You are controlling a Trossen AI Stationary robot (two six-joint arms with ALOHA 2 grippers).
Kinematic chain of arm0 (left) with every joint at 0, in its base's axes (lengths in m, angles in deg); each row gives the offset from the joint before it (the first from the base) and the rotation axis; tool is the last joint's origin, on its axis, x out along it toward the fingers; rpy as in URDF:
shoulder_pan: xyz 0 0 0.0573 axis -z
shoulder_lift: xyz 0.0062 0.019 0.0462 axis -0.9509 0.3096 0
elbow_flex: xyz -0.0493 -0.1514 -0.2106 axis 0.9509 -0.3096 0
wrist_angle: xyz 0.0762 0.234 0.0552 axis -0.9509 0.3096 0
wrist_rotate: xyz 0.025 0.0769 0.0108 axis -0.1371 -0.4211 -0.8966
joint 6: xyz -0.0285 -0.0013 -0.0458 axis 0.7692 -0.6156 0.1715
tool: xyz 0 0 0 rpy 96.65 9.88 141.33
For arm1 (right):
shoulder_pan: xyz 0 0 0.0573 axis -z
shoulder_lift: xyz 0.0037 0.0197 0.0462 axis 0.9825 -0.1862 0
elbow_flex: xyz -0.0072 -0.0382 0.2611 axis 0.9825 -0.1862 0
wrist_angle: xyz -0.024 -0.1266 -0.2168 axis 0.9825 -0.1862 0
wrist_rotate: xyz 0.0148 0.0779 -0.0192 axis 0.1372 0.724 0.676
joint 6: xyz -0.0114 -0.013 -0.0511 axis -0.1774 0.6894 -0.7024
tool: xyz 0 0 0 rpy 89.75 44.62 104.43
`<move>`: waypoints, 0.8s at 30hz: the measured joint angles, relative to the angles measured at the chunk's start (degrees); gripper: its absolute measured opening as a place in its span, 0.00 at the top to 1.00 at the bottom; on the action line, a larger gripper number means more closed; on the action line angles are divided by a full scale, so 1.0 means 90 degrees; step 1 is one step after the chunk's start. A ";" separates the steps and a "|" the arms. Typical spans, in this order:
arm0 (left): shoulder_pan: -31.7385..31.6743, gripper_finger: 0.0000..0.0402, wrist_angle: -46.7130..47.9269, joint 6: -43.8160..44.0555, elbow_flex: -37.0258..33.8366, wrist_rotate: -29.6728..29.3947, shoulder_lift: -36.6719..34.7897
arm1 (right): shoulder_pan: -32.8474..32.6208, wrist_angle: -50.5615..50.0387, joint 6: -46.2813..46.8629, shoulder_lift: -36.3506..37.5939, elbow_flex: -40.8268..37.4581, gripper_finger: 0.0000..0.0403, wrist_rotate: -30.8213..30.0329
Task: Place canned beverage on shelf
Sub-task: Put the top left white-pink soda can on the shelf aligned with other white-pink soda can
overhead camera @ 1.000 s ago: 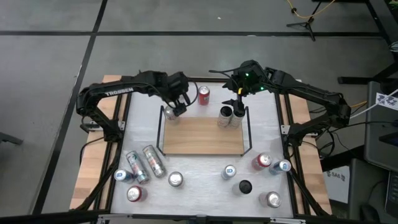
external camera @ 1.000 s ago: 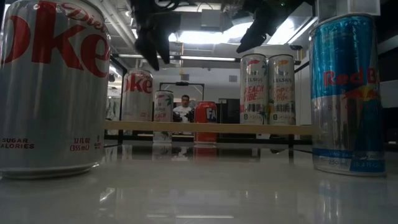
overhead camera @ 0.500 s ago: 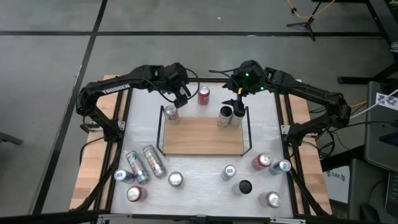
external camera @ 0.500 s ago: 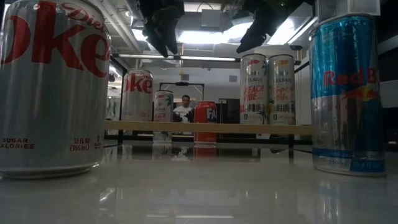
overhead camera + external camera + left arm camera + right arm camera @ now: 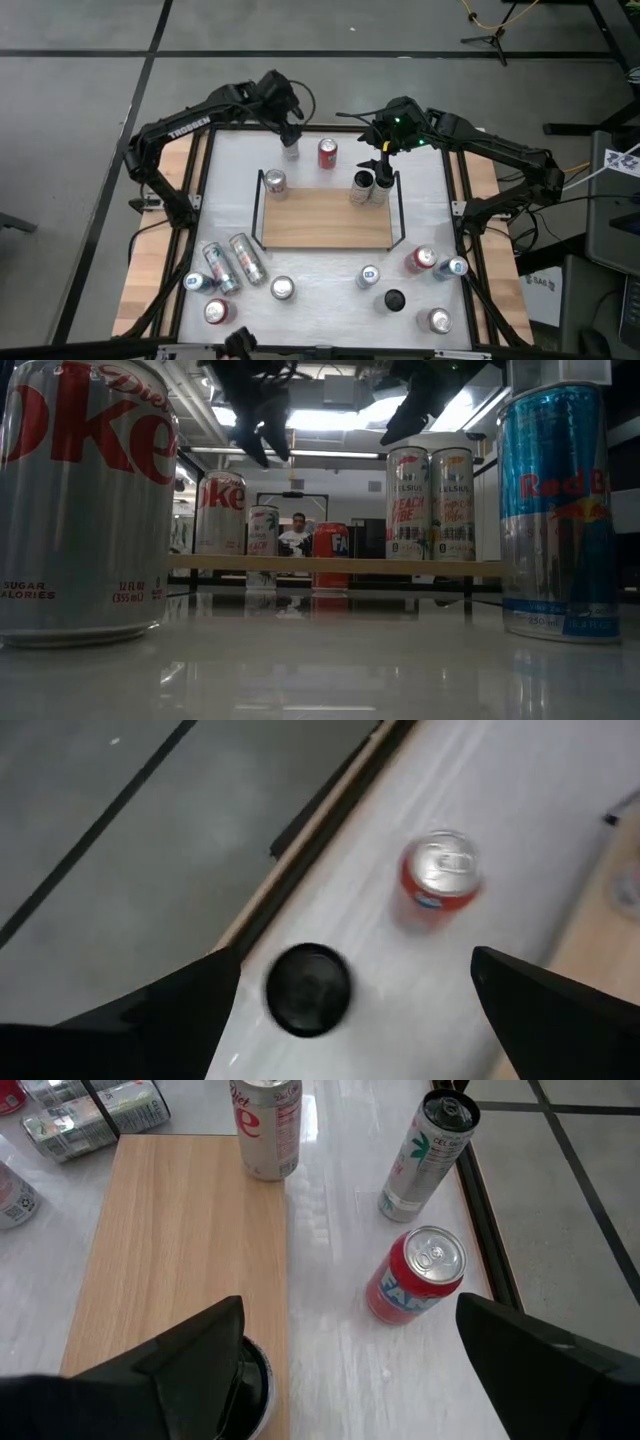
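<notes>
The shelf (image 5: 325, 220) is a light wooden board with black end rails. A Diet Coke can (image 5: 275, 182) stands on its far left corner and two slim cans (image 5: 371, 186) stand on its far right corner. Beyond the shelf, a dark-topped slim can (image 5: 291, 150) and a red can (image 5: 327, 153) stand on the white table. My left gripper (image 5: 290, 130) hangs open above the dark-topped can (image 5: 308, 988), clear of it. My right gripper (image 5: 385, 160) hangs open over the two slim cans, and one dark top (image 5: 245, 1380) shows by its finger.
Several more cans stand or lie along the table's near side, among them two lying cans (image 5: 235, 262), a Diet Coke can (image 5: 85, 500) and a Red Bull can (image 5: 555, 510). The middle of the shelf board (image 5: 180, 1250) is bare. A person (image 5: 297, 530) shows far behind the table.
My left gripper has swung from above the Diet Coke can on the shelf toward the table's far edge and a little right, rising slightly, and now hangs over the dark-topped can. It has stayed open. The Diet Coke can has stayed upright on the shelf.
</notes>
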 joint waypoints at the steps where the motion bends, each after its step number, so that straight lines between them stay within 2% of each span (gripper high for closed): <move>1: -0.0060 0.03 -0.0081 -0.0001 0.0000 -0.0005 0.0040 | -0.0002 0.0000 0.0002 0.0000 0.0000 0.11 0.0000; 7: -0.0442 0.03 -0.0102 -0.0129 0.0000 0.0107 0.0281 | -0.0002 -0.0005 0.0002 0.0000 0.0000 0.11 0.0000; 12: -0.0560 0.03 -0.0104 -0.0122 0.0000 0.0630 0.0547 | -0.0002 -0.0010 0.0002 0.0000 0.0000 0.11 0.0000; 24: -0.0570 0.03 0.0138 0.0023 -0.0002 0.0581 0.1003 | -0.0002 -0.0015 0.0000 0.0000 0.0000 0.11 0.0000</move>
